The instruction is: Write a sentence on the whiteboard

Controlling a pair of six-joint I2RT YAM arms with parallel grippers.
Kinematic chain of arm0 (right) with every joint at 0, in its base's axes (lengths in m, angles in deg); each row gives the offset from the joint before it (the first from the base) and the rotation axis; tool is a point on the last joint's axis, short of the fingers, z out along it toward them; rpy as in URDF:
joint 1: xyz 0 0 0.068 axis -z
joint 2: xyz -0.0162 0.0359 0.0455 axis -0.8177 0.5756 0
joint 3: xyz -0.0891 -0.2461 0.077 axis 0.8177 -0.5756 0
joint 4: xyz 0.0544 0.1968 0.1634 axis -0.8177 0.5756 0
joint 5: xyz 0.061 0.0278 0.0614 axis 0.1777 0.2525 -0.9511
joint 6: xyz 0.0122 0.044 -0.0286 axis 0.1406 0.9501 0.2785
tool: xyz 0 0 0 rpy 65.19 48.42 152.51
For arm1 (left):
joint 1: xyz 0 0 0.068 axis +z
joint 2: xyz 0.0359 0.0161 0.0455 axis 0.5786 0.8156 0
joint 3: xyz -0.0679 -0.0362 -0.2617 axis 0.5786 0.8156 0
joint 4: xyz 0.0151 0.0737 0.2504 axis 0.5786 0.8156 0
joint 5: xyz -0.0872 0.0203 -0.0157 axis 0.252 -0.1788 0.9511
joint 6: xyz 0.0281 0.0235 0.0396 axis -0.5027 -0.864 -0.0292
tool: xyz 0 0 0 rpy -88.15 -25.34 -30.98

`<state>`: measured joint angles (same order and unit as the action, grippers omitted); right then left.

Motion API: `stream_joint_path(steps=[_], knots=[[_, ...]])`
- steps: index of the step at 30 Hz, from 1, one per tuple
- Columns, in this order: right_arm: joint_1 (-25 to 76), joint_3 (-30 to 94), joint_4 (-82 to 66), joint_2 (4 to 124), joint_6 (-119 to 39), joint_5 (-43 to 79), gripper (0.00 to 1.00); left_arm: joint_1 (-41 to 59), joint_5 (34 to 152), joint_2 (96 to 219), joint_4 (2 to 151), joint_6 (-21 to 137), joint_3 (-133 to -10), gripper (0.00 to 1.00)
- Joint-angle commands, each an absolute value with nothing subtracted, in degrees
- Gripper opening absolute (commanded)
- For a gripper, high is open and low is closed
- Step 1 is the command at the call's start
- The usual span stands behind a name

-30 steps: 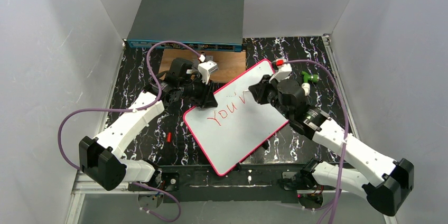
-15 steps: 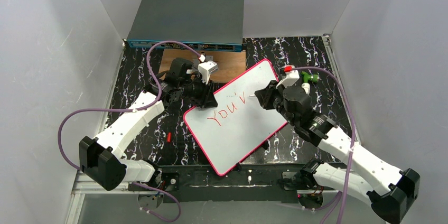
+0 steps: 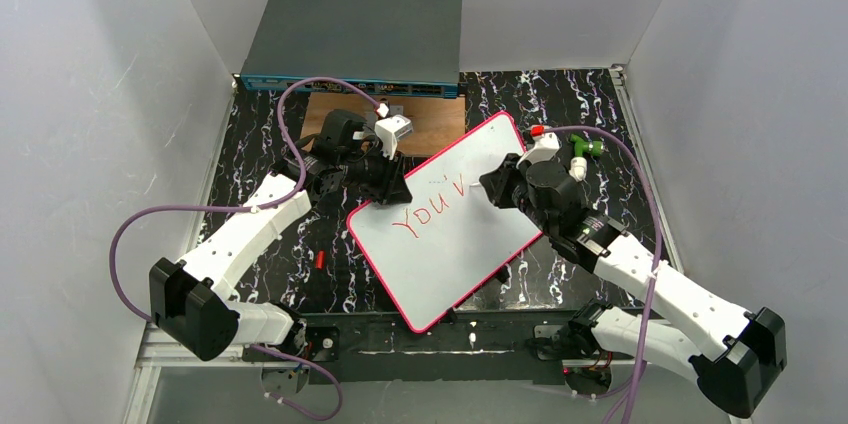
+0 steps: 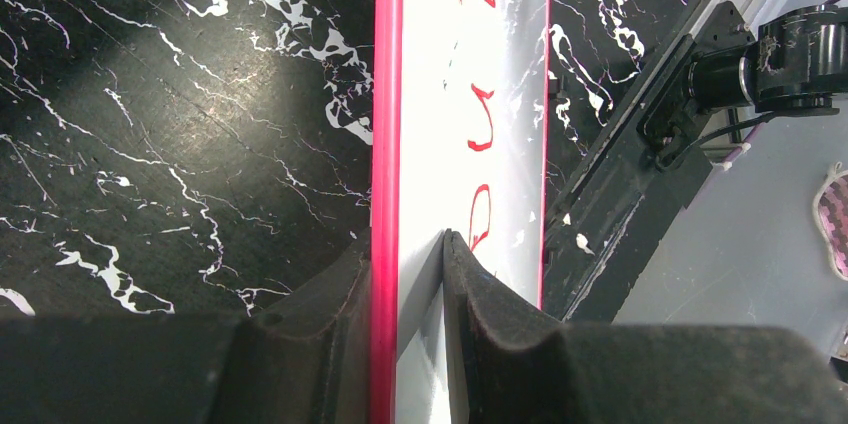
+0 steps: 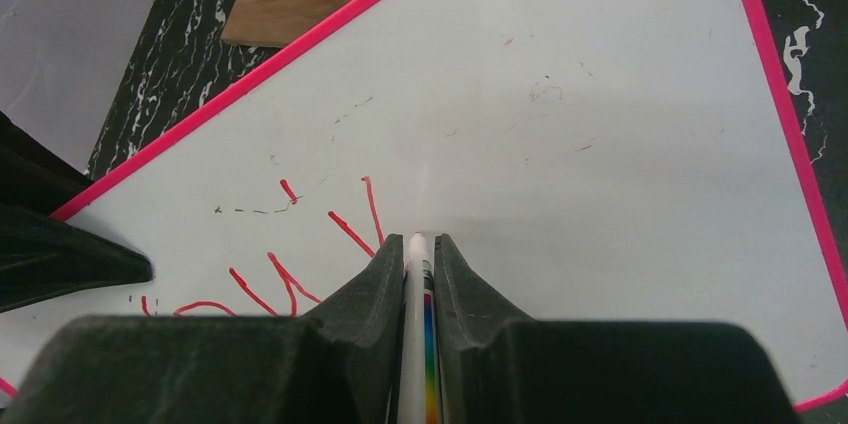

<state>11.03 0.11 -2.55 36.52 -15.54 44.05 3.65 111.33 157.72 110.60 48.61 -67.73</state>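
The whiteboard (image 3: 450,244), white with a pink-red rim, lies tilted across the black marbled table. Red letters "YOU'V" (image 3: 430,204) run across it. My left gripper (image 3: 388,187) is shut on the board's left rim; in the left wrist view the two pads (image 4: 406,244) clamp the pink edge (image 4: 385,94). My right gripper (image 3: 492,189) is shut on a white marker with a rainbow stripe (image 5: 416,284). The marker tip sits against the board (image 5: 600,94), just right of the last red stroke (image 5: 372,209).
A grey network switch box (image 3: 355,39) stands at the back. A brown wooden board (image 3: 435,124) lies in front of it, partly under the whiteboard's far corner. A green object (image 3: 586,148) lies at the right and a small red piece (image 3: 319,260) at the left. White walls enclose the table.
My right gripper with the marker has shifted a little toward me and right along the board, and the red V stroke now shows beside it. The left gripper and the board have not moved.
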Motion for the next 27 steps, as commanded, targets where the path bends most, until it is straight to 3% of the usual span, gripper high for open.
stream_joint_path(steps=[1, 27], knots=[[11.35, 1.52, -6.23, 36.54, -15.97, 43.93, 0.01, 3.28, 101.80, 157.60, 114.80, 40.88, -67.11, 0.00], [13.00, 3.35, -7.83, 39.13, -17.04, 42.84, 0.01, 3.28, 101.45, 158.31, 114.97, 40.63, -67.71, 0.00]])
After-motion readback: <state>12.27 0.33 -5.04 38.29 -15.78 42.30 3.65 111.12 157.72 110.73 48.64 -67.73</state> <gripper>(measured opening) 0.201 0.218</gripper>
